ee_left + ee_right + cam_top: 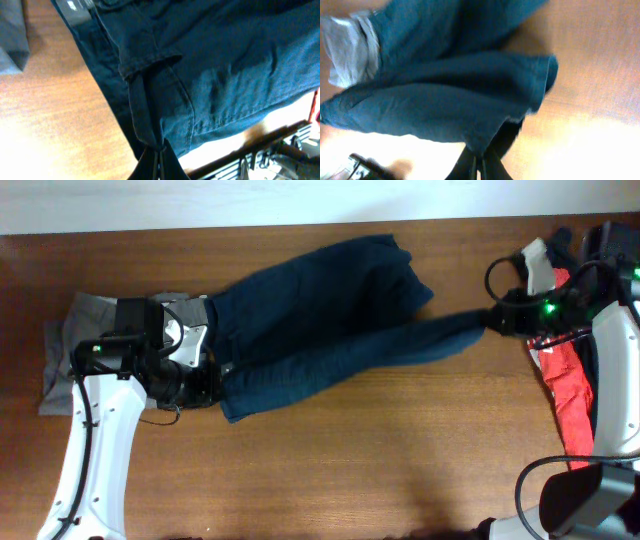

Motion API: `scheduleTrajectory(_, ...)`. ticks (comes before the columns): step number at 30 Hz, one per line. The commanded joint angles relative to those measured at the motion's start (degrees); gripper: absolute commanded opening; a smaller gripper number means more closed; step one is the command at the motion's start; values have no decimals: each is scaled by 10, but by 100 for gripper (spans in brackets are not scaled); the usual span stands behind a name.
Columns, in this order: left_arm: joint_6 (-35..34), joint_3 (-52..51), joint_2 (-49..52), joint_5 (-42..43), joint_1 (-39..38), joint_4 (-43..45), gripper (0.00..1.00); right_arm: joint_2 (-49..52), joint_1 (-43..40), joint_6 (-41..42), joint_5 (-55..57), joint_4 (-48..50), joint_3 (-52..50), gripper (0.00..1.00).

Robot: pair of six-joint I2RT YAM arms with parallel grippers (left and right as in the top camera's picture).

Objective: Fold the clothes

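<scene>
The near side of the wooden worktop [400,450] is bare wood. Toward the left edge, about halfway back, the left hand [210,382] is closed tight on a narrow strip of fabric at one end of the navy blue piece [320,320]. In its wrist view the fingertips pinch that strip with no gap between them. From there the navy blue piece runs across the middle of the worktop toward the right edge, pulled into a long band, with a second fold spreading toward the far edge. The right hand [492,320], a little farther back, is clamped on the band's narrow end. Along the right edge lies a red shirt [572,395]. Grey shorts [75,315] lie at the left edge, partly under the left arm and touching the navy fabric.
</scene>
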Motion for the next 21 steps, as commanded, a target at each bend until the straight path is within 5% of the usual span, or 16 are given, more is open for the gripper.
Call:
scheduleTrajectory(1,22,12,-13,-7,5,-12,0,4,-3,-7,43,-33,-7,4)
scheduleTrajectory(10,26,12,-13,-8,5,-30,0,4,-2,-2,53,-100,-8,4)
scheduleTrajectory(21,76,22,-27,59,4,-7,0,-17,-3,13,48,-26,-7,4)
